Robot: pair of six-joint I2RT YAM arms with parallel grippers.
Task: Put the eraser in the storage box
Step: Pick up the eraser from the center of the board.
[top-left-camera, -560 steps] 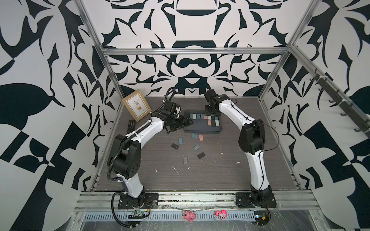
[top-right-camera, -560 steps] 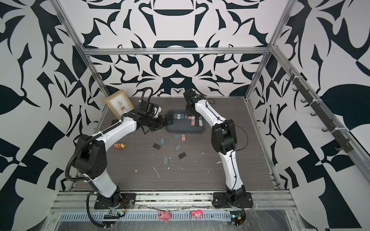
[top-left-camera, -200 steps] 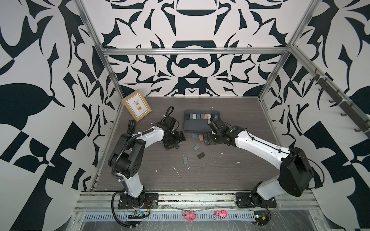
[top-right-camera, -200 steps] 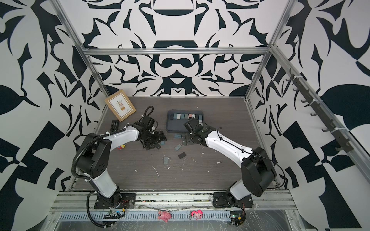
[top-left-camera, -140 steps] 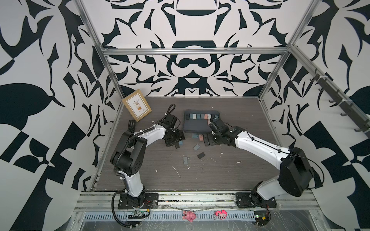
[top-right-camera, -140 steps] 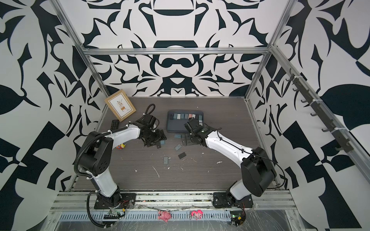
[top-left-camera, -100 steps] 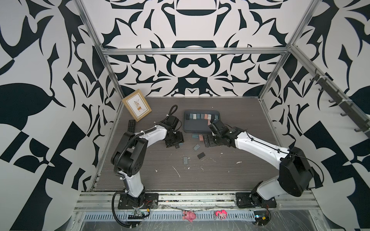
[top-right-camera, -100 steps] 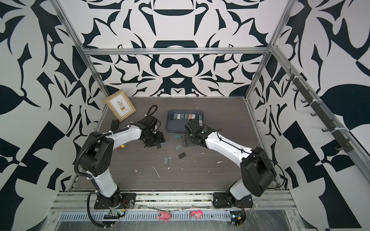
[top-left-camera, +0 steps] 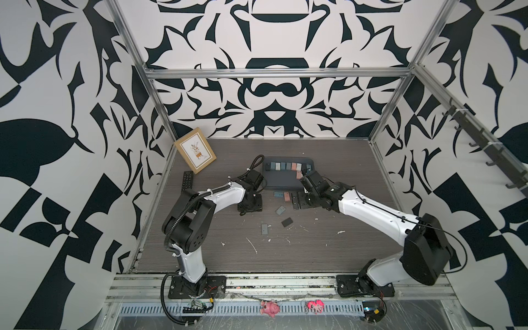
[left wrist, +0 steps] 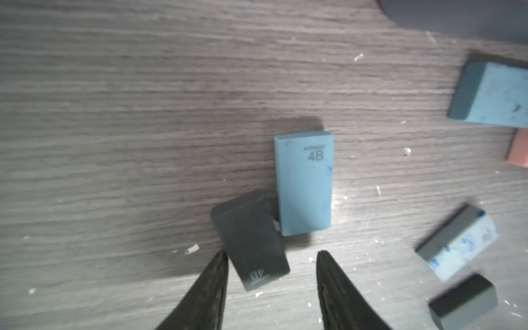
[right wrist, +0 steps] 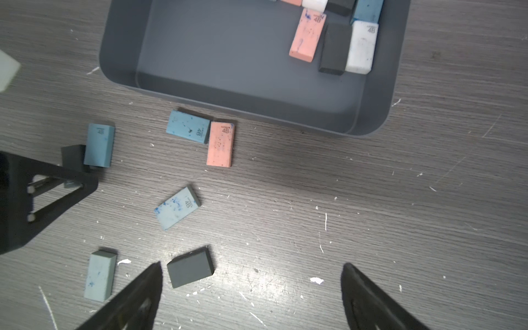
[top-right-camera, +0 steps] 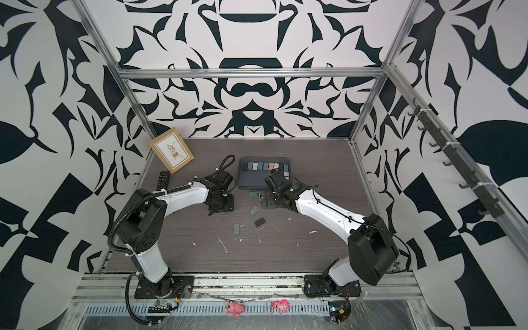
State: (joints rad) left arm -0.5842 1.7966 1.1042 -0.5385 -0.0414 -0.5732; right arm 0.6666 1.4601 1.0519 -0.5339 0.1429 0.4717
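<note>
Erasers are still left loose on the bench just in front of the storage box, set toward the far edge with several already inside, and both arms have been brought over towards them from the box. On the left, the left claw has been narrowed from wide around the end of a black eraser just beside a blue eraser; one fingertip seems to be against it, the other apart, so no grip is judged made yet. On the right, the right claw is held wide and empty, a grey eraser just beside it.
</note>
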